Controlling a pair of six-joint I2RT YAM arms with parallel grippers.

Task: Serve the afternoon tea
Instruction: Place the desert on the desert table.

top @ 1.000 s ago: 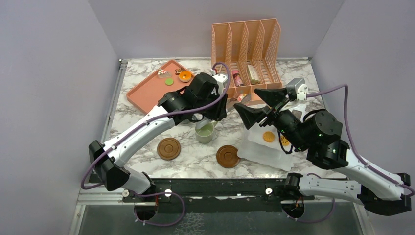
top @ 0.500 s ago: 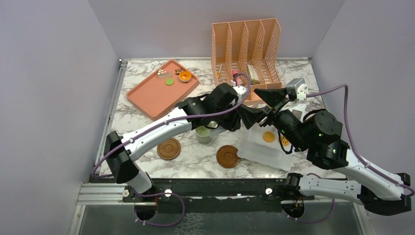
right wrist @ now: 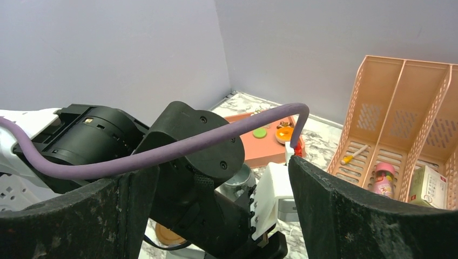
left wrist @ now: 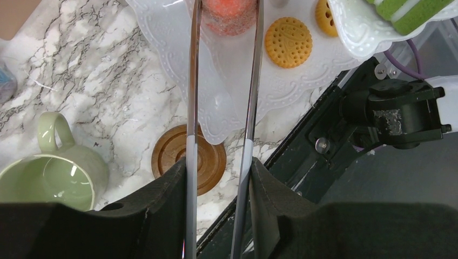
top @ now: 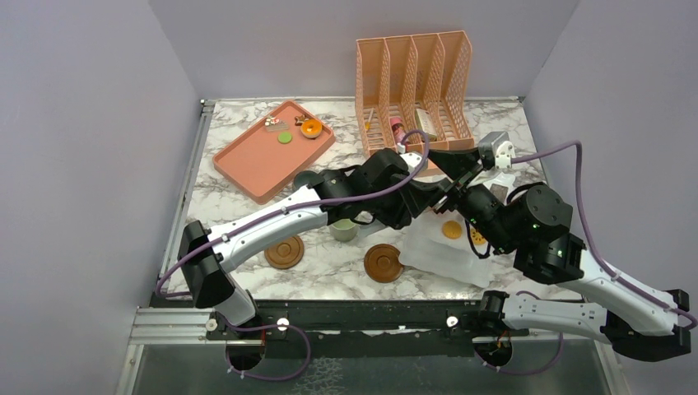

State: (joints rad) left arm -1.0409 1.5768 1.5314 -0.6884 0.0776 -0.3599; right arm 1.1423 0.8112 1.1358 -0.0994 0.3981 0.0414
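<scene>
Left claw clamped on tongs, swung across from green mug to white tray by table's right edge. Orange cake between open tips, ready for serving. Right claw held apart.

**White-and-black arms, purple cables**

The left arm and right arm share white shells on the long links and chunky black joint housings, with a purple cable looping along each. The left claw has black fingers and holds thin shiny tongs banded white. The right claw has broad, scuffed black fingers. Small screws dot the left wrist's round black housing.
</scene>
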